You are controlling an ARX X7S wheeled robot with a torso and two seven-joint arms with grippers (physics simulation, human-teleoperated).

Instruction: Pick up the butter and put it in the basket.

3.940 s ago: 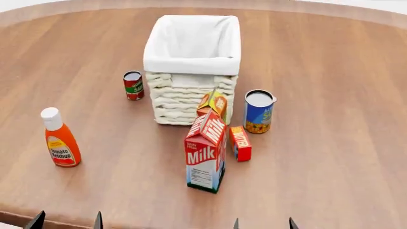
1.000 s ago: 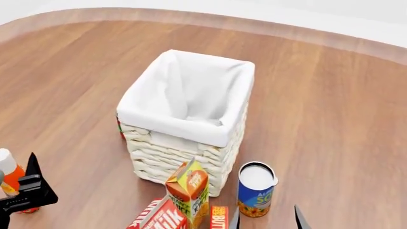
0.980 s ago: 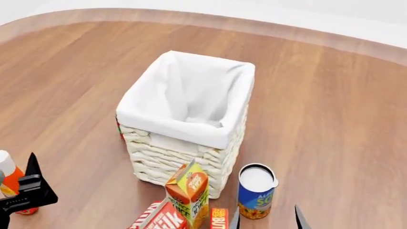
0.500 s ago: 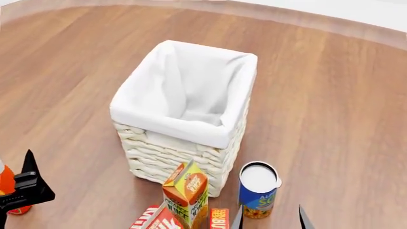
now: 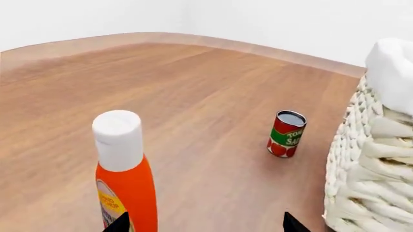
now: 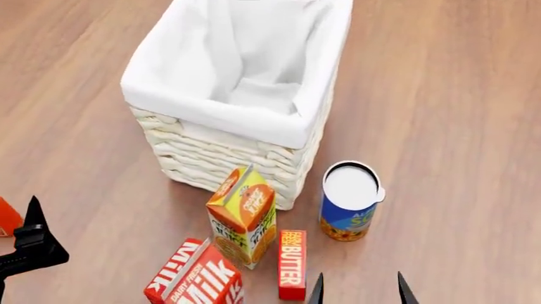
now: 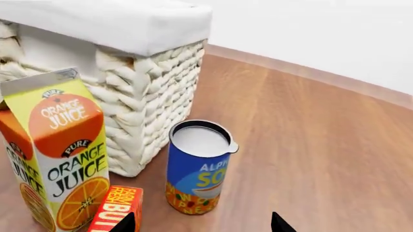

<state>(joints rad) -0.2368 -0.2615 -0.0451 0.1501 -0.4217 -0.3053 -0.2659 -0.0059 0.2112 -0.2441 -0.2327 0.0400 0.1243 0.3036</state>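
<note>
My right gripper (image 6: 358, 290) hangs low at the near edge of the table with its two black fingers spread apart and nothing between them, and my left gripper (image 6: 30, 244) is off to the left side, also spread apart and holding nothing (my left wrist camera shows both dark tips with bare wood between them). The butter (image 6: 292, 263) lies flat on the wooden table (image 6: 439, 95), a slim red box with white letters, just left of my right gripper and not touching it. Right beside the butter stands the orange juice carton (image 6: 242, 214), and next to that, at the bottom of my head view, is the milk carton (image 6: 196, 282). A blue soup can (image 6: 349, 201) with a white top stands just to the right of the butter, near the basket (image 6: 228, 142). The basket is big and cream-white with a white cloth folded over its rim, and it sits just behind the juice carton. On the left side a ketchup bottle (image 5: 125, 171) with a white cap stands very close to my left gripper, and a small red tomato sauce can (image 5: 286, 133) stands farther off, near the basket wall
</note>
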